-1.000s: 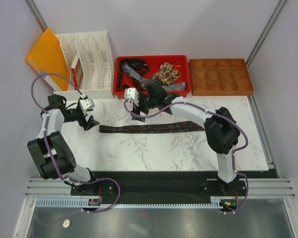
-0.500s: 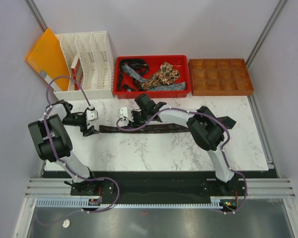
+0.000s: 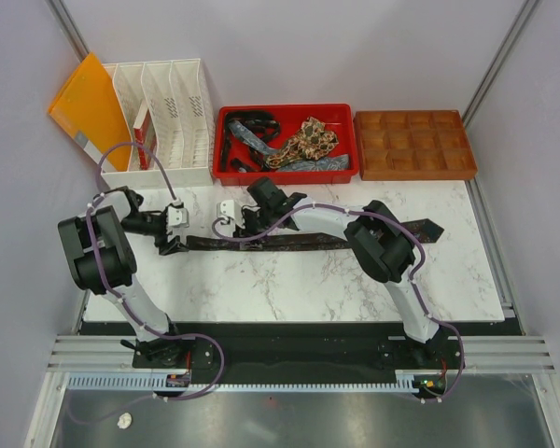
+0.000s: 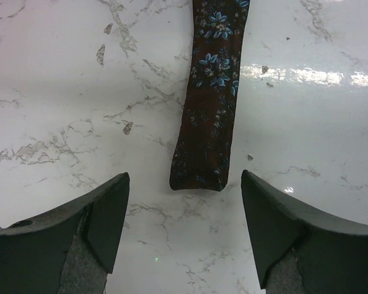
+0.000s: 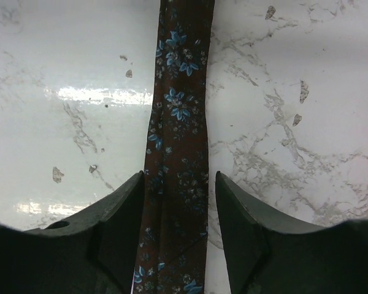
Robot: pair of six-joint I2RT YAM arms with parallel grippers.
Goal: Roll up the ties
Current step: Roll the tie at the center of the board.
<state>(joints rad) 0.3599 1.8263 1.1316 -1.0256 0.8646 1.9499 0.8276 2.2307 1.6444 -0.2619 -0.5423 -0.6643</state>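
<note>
Though both pincers are at it, we find the tie (image 3: 303, 245) lying flat and unrolled across the worktop (image 3: 289, 294). Our left pincer (image 4: 183, 184) is spread around its blunt end, and our right pincer (image 5: 179, 184) is spread astride it. More ties (image 3: 308, 140) wait in the tray (image 3: 285, 109). We can read no writing.

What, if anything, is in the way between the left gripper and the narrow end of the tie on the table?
Nothing visible. The tie ends flat on the bare table, just ahead of the open left gripper. The right gripper straddles it farther along, not in between.
</note>
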